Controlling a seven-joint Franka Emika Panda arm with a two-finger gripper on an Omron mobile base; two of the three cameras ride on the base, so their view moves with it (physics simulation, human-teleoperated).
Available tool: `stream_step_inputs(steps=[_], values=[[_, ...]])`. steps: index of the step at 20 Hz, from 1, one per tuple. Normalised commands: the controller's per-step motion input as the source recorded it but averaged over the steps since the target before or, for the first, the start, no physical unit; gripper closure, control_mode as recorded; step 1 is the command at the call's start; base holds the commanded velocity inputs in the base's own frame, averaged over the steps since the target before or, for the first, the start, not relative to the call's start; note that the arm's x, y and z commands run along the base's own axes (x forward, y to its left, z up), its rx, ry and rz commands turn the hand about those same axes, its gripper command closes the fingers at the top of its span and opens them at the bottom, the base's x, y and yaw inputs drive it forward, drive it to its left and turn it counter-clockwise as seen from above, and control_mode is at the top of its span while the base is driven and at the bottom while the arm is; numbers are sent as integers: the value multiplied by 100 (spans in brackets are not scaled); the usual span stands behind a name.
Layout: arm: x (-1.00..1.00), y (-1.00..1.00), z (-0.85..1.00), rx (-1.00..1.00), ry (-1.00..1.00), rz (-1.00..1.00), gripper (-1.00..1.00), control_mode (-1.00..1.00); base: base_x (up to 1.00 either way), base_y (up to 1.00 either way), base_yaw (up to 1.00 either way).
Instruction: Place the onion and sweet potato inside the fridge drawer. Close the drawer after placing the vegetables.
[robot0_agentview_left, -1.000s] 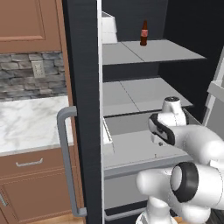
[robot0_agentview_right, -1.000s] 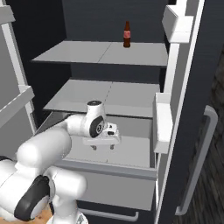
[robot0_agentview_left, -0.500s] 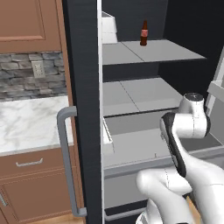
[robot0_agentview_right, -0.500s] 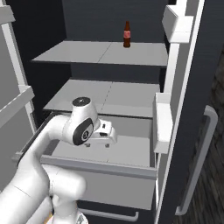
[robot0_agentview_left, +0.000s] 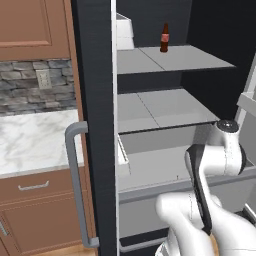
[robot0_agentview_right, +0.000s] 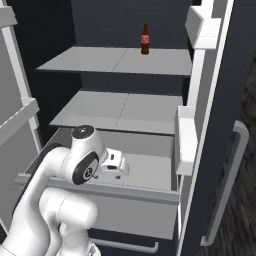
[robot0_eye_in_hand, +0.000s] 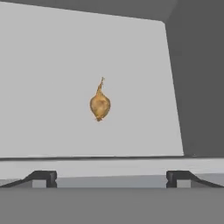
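Left base view: the fridge drawer (robot0_agentview_left: 150, 167) is seen pulled out at centre frame, light grey, below two grey shelves (robot0_agentview_left: 165, 107); a brown bottle (robot0_agentview_left: 164, 38) is stood on the top shelf at upper centre. The white arm (robot0_agentview_left: 215, 165) is seen rising from the lower right, its upper part over the drawer's right side; the gripper itself is hidden behind the arm here. A dark fridge door (robot0_agentview_left: 92, 125) with a grey handle (robot0_agentview_left: 75, 185) is seen left of centre, with a marble counter (robot0_agentview_left: 30, 145) and wood cabinets at far left. Right base view: the drawer is shown at lower centre, open, its flat front toward the bottom of the frame; the gripper (robot0_agentview_right: 116, 166) is held over the drawer's floor, left of centre, pointed into the drawer. The bottle is seen at top centre, the open door's white bins (robot0_agentview_right: 186, 140) at right. Hand view: the onion (robot0_eye_in_hand: 99, 104) is seen lying on the drawer floor at frame centre, stalk tip toward the top, apart from the drawer wall at right. The two fingertips (robot0_eye_in_hand: 41, 177) are spread wide at the bottom corners, with nothing between them and nothing gripped; the onion is clear of both. The sweet potato cannot be found in the drawer area shown.
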Motion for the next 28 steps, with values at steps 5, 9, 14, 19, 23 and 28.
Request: stream_step_inputs(steps=[5,9,14,19,23,28], values=[[0,0,0,0,0,0,-100,100,-100,10,2],[0,0,0,0,0,0,-100,100,-99,76,6],[0,0,0,0,0,0,-100,100,-59,100,2],[0,0,0,0,0,0,-100,100,-9,100,0],[0,0,0,0,0,0,-100,100,10,100,0],[0,0,0,0,0,0,-100,100,56,100,0]])
